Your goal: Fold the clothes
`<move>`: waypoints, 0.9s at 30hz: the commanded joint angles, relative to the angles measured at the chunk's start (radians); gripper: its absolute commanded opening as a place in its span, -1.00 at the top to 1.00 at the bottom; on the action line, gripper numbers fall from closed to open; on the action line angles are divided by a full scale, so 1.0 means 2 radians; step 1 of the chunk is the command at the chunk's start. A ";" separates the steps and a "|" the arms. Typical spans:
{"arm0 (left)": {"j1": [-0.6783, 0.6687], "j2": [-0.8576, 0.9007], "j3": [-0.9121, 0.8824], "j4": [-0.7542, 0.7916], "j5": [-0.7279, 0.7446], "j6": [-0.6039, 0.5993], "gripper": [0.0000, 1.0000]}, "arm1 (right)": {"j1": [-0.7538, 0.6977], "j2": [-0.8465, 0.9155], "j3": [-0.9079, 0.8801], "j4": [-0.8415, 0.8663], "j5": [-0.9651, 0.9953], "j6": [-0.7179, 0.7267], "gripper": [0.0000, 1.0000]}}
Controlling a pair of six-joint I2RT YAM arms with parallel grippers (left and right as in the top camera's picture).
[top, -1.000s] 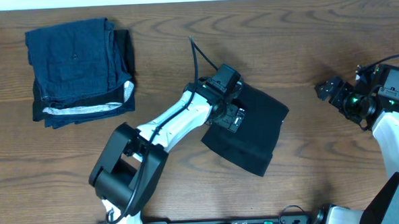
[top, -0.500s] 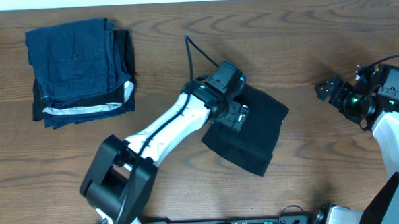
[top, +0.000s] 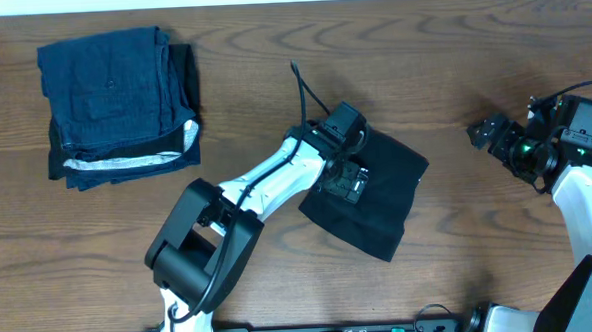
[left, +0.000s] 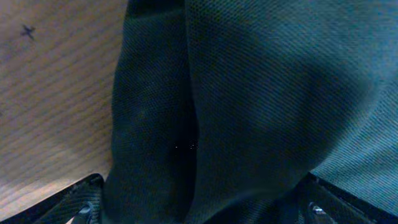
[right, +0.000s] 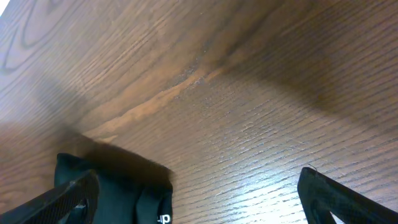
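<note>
The black T-shirt (top: 389, 197) lies folded into a tilted rectangle at the table's middle. My left gripper (top: 344, 174) is down on its left part. In the left wrist view the dark fabric (left: 261, 93) covers the middle and right of the frame and bunches between the two fingers (left: 199, 208), which stand wide apart at the bottom corners, so the gripper is open. My right gripper (top: 482, 133) hovers at the right, apart from the shirt, open and empty (right: 199, 199). A black fabric corner with a white mark (right: 152, 202) shows at the lower left of the right wrist view.
A stack of dark blue folded garments with a white-striped edge (top: 118, 104) sits at the back left. Bare wooden table (top: 479, 238) surrounds the shirt. The table's far edge runs along the top of the overhead view.
The left arm has shifted its elbow and cable slightly while its gripper stays on the shirt's left part. The shirt and the right arm look unchanged.
</note>
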 commanded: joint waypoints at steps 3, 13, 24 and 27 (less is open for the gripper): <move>-0.001 0.023 0.006 -0.004 -0.005 -0.002 -0.96 | -0.003 -0.005 0.002 -0.001 0.000 -0.001 -0.99; -0.001 0.023 0.006 -0.006 -0.005 -0.001 -0.28 | -0.003 -0.005 0.002 -0.001 0.000 -0.001 -0.98; 0.001 0.019 0.009 -0.006 -0.007 -0.001 0.88 | -0.003 -0.005 0.002 -0.001 0.000 -0.001 -0.99; 0.004 0.003 0.016 -0.012 -0.033 -0.001 0.87 | -0.003 -0.005 0.002 -0.001 0.000 -0.001 -0.98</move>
